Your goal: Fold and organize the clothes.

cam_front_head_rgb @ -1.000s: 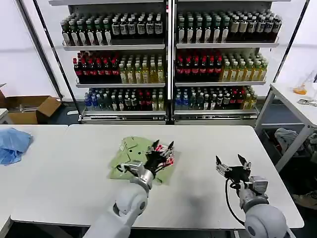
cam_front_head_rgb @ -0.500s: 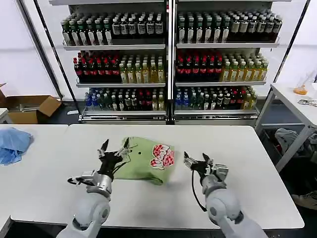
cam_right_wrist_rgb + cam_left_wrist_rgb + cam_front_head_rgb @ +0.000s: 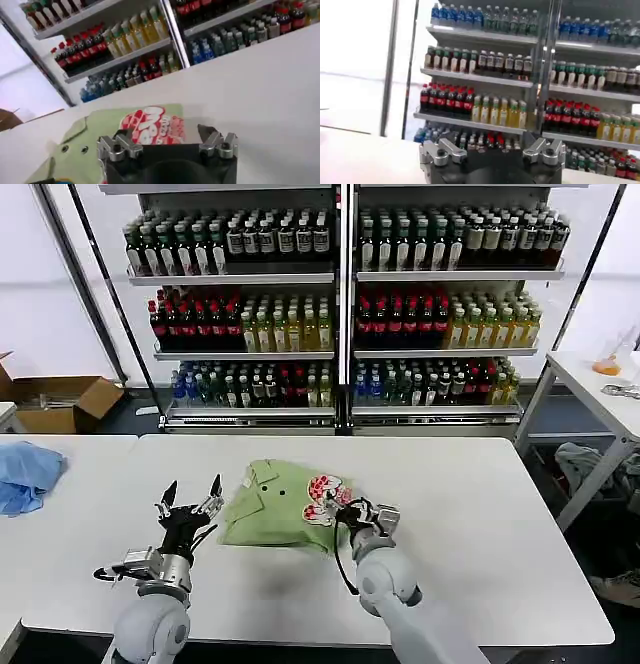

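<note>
1. Head view: green shirt (image 3: 275, 506) lying part-folded in the middle of the white table (image 3: 480, 524). Right gripper (image 3: 352, 514) at its red-patch edge, spread wide, holding nothing. Best to slide low under that edge, pinch just the top layer, then fold slowly across. Left gripper (image 3: 187, 506) up, wide open, empty, just beside the shirt.
2. Left wrist view: fingers (image 3: 442, 150) apart, pointing at drink shelves (image 3: 485, 80).
3. Right wrist view: open fingers (image 3: 117, 146) right over the shirt (image 3: 80, 145).

Soft matt cloth shirt (image 3: 275, 504) on smooth white table (image 3: 470, 484); black, metal-jointed right end effector (image 3: 352, 512).
</note>
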Controlling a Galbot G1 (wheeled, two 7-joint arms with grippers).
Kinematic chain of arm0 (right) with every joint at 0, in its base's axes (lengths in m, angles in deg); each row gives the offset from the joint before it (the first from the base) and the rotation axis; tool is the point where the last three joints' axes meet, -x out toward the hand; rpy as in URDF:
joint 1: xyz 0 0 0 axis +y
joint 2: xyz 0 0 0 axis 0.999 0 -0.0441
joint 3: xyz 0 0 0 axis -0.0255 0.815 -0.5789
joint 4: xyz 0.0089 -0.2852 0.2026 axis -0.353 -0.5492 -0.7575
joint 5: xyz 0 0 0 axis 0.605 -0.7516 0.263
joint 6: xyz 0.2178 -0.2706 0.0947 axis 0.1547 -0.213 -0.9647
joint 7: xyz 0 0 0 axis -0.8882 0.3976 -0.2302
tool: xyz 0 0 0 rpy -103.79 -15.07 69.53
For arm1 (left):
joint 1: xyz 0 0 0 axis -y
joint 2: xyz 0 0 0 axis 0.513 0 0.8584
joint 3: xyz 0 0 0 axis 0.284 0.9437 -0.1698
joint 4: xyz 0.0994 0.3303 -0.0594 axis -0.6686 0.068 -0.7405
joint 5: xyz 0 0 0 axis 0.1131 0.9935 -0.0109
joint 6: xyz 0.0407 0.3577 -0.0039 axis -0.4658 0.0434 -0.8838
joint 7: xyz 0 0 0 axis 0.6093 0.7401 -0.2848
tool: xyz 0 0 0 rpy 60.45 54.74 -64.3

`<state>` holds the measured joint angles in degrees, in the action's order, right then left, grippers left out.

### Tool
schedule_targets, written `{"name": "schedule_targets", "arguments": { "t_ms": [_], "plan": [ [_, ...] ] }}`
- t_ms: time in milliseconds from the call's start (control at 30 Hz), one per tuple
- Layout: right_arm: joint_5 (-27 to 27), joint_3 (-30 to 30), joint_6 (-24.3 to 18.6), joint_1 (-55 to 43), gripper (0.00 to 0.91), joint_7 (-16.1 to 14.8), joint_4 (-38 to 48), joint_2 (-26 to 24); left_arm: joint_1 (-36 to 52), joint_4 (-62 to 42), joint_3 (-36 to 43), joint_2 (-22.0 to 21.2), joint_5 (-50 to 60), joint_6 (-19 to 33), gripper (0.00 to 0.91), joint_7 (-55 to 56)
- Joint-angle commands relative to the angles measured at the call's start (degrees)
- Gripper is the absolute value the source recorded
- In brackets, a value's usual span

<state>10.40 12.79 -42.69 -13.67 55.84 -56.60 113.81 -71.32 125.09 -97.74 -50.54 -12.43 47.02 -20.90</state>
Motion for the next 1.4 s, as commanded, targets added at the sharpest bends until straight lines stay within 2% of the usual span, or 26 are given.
{"name": "schedule_targets", "arguments": {
  "t_ms": [33,267,467,633,833,900,933,967,1000,1033,1067,1133,1200,1233,1300,1400],
  "plan": [
    [0.11,2.19,-1.34,-3.35,0.000,2.03,8.88,5.95,-2.06,0.67,-2.39,0.58,0.26,0.52,0.907,0.07],
    [0.11,1.90,-1.24,-4.01,0.000,3.07,10.41,6.31,-1.87,0.30,-2.24,0.41,0.06,0.47,0.907,0.03],
    [-1.86,1.09,-0.51,-5.55,0.000,3.65,12.77,5.74,-1.78,0.25,-2.22,0.48,-0.15,0.45,0.907,-0.01],
    [-4.32,-0.03,1.61,-7.65,0.000,2.24,14.41,3.17,-1.84,0.40,-2.42,0.69,-0.69,0.45,0.907,-0.03],
    [-7.82,-1.22,4.41,-11.98,0.000,-2.84,17.47,-2.22,-1.84,0.53,-2.29,0.86,-0.94,0.41,0.907,-0.14],
    [-9.60,-1.38,4.47,-13.68,0.000,-6.37,18.59,-3.89,-1.76,0.56,-2.12,0.83,-0.90,0.33,0.907,-0.20],
    [-9.88,-1.44,4.47,-13.97,0.000,-6.92,18.78,-4.00,-1.73,0.53,-2.04,0.84,-0.89,0.31,0.907,-0.21],
    [-11.68,-1.84,4.09,-14.84,0.000,-10.40,19.27,-4.87,-1.62,0.51,-1.89,0.87,-0.88,0.29,0.907,-0.22],
    [-14.24,-1.69,3.95,-15.10,0.000,-12.16,19.09,-5.65,-1.58,0.50,-1.80,0.89,-0.84,0.27,0.907,-0.26],
    [-15.98,-1.50,3.63,-15.02,0.907,-13.31,18.61,-6.24,-1.50,0.54,-1.70,0.93,-0.82,0.26,0.907,-0.26],
    [-19.21,-1.08,2.53,-14.35,0.907,-16.41,17.01,-7.49,-1.41,0.58,-1.54,1.01,-0.69,0.19,0.907,-0.37],
    [-24.06,-0.66,-1.95,-11.38,0.907,-17.50,13.33,-9.26,-1.39,0.73,-1.37,1.20,-0.45,0.12,0.907,-0.52],
    [-27.74,-1.17,-8.02,-7.63,0.907,-16.32,8.86,-10.98,-1.45,0.81,-1.12,1.39,-0.36,0.14,0.907,-0.63],
    [-29.58,-2.49,-8.75,-5.23,0.907,-15.23,5.53,-11.65,-1.54,0.91,-0.93,1.46,-0.25,0.14,0.907,-0.66],
    [-29.80,-4.28,-9.38,-2.02,0.907,-14.88,1.81,-12.36,-1.70,1.19,-0.72,1.56,-0.15,0.13,0.907,-0.68],
    [-32.42,-7.77,-13.08,4.62,0.907,-14.87,-3.30,-13.10,-2.12,1.80,-0.40,1.74,0.10,0.15,0.907,-0.82]
  ]
}}
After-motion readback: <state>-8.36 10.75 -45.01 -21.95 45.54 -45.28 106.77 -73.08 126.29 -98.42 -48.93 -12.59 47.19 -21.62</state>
